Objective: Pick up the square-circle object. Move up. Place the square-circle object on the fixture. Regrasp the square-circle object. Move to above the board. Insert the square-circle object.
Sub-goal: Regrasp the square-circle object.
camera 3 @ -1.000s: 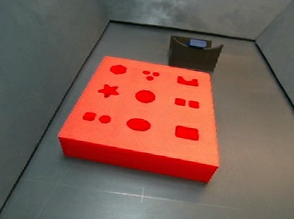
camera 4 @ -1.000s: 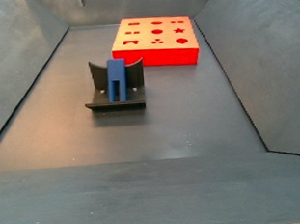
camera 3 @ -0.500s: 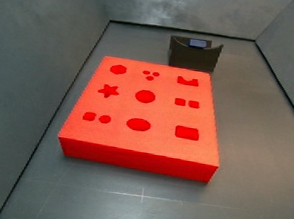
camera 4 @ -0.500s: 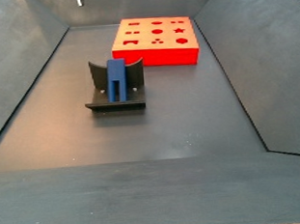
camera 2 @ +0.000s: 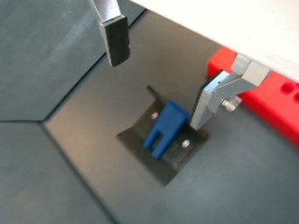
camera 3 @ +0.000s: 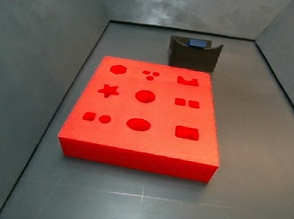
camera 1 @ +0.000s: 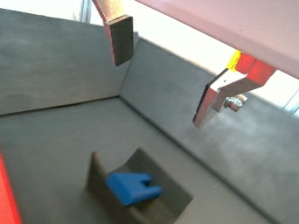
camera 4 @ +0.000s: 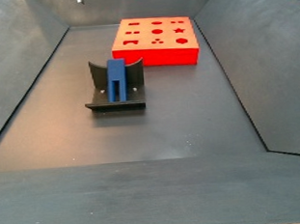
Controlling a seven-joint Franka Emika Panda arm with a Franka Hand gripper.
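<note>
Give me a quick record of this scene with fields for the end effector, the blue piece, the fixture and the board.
end effector: open, above the fixture, nothing between its fingers
square-circle object: blue, resting in the fixture, not held
fixture: dark, on the floor, apart from the board
board: red, flat on the floor, its shaped holes look empty
stage: piece placed on the fixture, regrasp not yet done
</note>
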